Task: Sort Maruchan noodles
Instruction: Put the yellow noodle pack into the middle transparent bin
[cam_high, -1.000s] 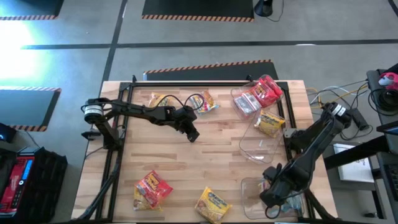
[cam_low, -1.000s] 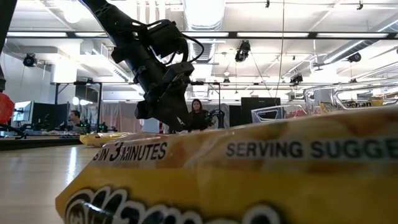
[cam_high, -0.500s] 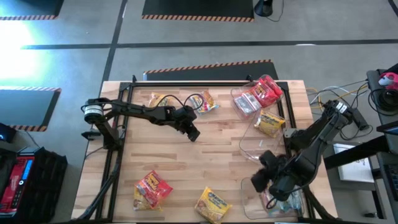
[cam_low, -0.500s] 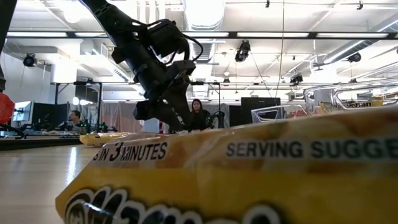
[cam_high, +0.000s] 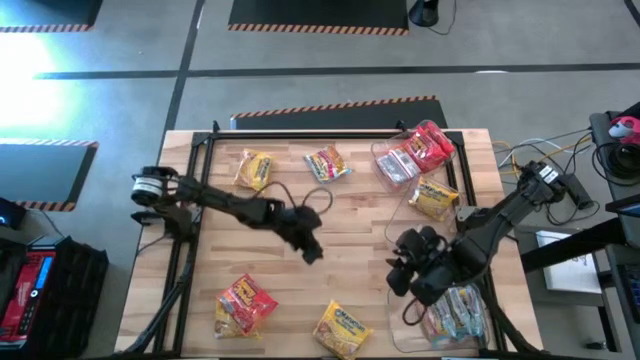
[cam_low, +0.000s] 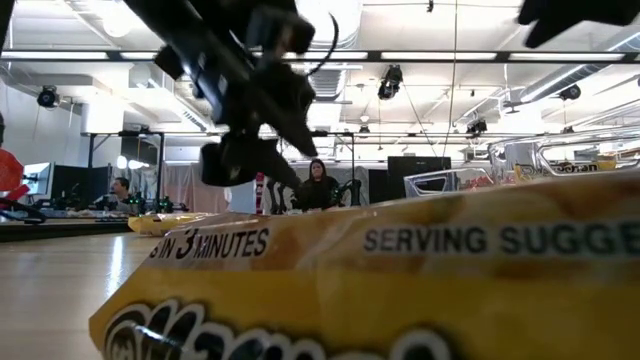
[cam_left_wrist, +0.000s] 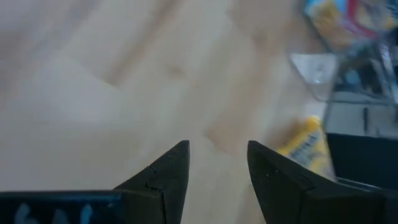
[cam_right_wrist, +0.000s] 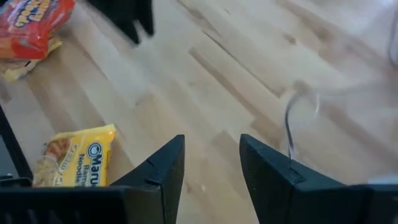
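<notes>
on the table (cam_high: 340, 225), two packets (cam_high: 253, 170) (cam_high: 327, 163) lie side by side near the far edge, left of three tubs down the right side. the far tub (cam_high: 412, 152) holds packets, the middle tub (cam_high: 420, 225) holds one (cam_high: 433, 198), the near tub (cam_high: 455, 315) holds more. three packets (cam_high: 244, 304) (cam_high: 342, 328) lie at the near edge. the left gripper (cam_high: 310, 250) hangs mid-table, the right gripper (cam_high: 398, 284) beside the near tub.

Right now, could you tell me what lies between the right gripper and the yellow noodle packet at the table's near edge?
Nothing: only bare wooden tabletop separates the right gripper from the yellow crinkly noodle packet, as the high view shows; the right wrist view agrees.
</notes>
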